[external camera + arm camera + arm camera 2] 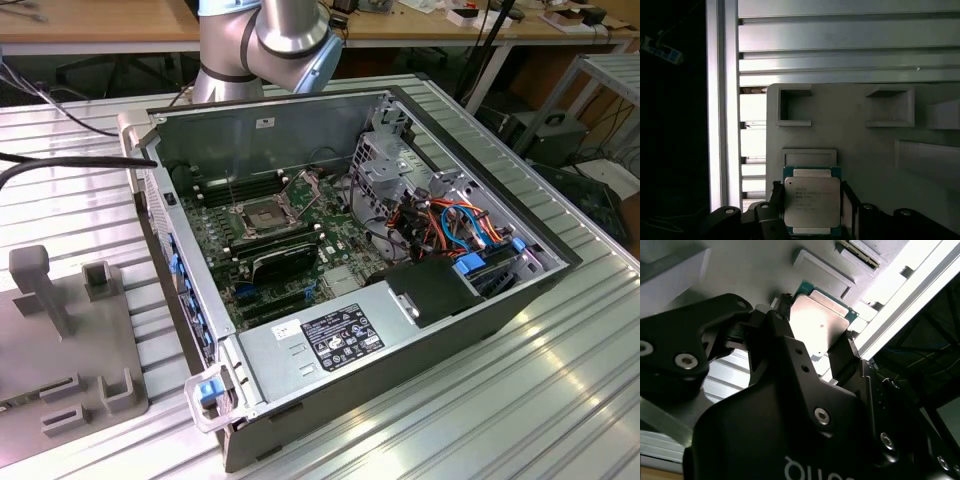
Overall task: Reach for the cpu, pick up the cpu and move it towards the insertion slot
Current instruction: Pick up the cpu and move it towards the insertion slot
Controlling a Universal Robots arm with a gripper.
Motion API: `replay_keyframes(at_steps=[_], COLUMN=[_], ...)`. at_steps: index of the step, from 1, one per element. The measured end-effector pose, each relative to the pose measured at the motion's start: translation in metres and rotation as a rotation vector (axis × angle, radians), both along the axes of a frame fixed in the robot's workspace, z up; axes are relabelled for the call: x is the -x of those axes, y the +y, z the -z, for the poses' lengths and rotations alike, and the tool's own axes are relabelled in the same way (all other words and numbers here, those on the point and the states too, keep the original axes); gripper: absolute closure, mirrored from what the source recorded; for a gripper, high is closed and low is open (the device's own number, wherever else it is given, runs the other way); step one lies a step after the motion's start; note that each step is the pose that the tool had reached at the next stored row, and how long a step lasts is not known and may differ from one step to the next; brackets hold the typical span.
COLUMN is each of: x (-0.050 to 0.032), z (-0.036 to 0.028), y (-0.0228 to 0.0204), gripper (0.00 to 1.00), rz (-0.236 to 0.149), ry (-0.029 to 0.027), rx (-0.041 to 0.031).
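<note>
Your gripper [817,342] pinches the cpu [812,202] by two opposite edges, over the grey fixture plate [855,130]. The insertion slot [262,214] sits uncovered on the motherboard inside the open computer case [470,300], well apart.

The insertion slot [262,213] lies open from above; drive cage [385,165] stands beside.

Open computer case [340,330]; grey fixture tray [60,330], seemingly.
</note>
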State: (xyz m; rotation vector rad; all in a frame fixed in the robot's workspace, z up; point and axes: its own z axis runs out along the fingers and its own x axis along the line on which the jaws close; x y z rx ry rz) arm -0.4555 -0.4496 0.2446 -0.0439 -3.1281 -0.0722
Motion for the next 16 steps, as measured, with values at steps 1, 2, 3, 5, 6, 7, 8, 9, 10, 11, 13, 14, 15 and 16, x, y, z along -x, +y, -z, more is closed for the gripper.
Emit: replay_keyframes(at_steps=[1,2,3,5,6,7,8,9,10,11,13,14,15,16], x=[0.0,0.0,0.0,0.0,0.0,0.0,0.0,0.0,0.0,0.0,0.0,0.0,0.0,0.0], z=[-0.0033,-0.0055,-0.0091,-0.0138,-0.0165,-0.0188,-0.022,-0.0242,-0.0278,-0.0303,-0.0373,-0.0423,-0.0443,-0.0465], y=[0.0,0.0,0.0,0.0,0.0,0.0,0.0,0.0,0.0,0.0,0.0,0.0,0.0,0.0], gripper=[0.45,0.45,0.45,0.45,0.45,0.45,0.45,0.45,0.45,0.45,0.45,0.45,0.45,0.45], rz=[0.0,0.0,0.0,0.0,0.0,0.0,0.0,0.0,0.0,0.0,0.0,0.0,0.0,0.0], ry=[0.0001,0.0002,0.0002,0.0004,0.0004,0.0004,0.0005,0.0006,0.0006,0.0006,0.0008,0.0008,0.0008,0.0009], rx=[0.0002,0.0001,0.0001,0.0,0.0001,0.0001,0.0,0.0001,0.0,0.0001,0.0001,0.0001,0.0,0.0])
